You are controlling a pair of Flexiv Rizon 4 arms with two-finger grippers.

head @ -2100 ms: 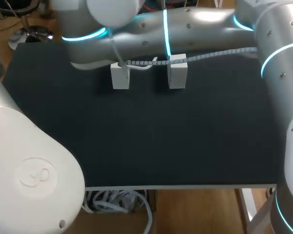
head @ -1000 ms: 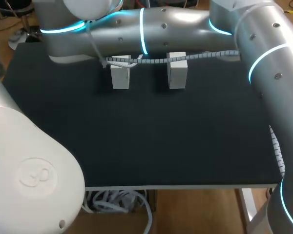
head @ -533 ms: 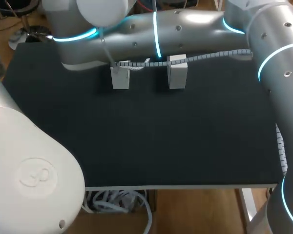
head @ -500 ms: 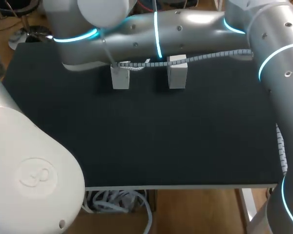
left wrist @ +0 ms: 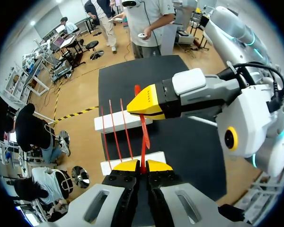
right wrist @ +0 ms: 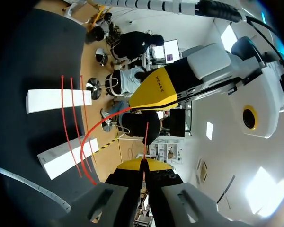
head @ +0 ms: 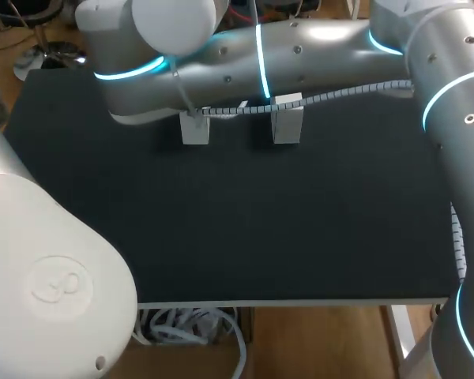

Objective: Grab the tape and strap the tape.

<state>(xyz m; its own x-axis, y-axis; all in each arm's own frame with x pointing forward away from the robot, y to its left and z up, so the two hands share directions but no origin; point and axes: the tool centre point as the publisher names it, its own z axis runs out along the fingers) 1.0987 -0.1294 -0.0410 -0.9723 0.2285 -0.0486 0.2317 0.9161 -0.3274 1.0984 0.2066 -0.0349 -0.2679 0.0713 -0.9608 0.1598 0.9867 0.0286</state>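
Your left gripper (left wrist: 137, 165) was closed tight on one end of the red tape (left wrist: 143, 137); your right gripper (right wrist: 143, 164) was likewise pinched shut on a thin run of it, so the tape hung between the two claws above the far part of the table (head: 237, 221); the claws sat close together, each with the other at about twelve o'clock.

To do this step well, you wanted the tape taut but not stretched; lead it round the three red strands (left wrist: 114, 130) that lay across the two white blocks (head: 194, 130), in the gap between the blocks; move one claw at a time, so the loop did not slacken or slip off sideways.

The head view showed little of this; your right arm (head: 316, 47) crossed the table at about twelve o'clock and hid both claws and the tape; only the blocks showed beneath it. The left wrist view gave the tape as a straight strip rising from its fingers toward the other claw, with the strands at about eleven o'clock; the right wrist view showed the tape sweeping in an arc down past the nearer block, and it seemed to reach the strands there, though I could not tell whether it touched them.
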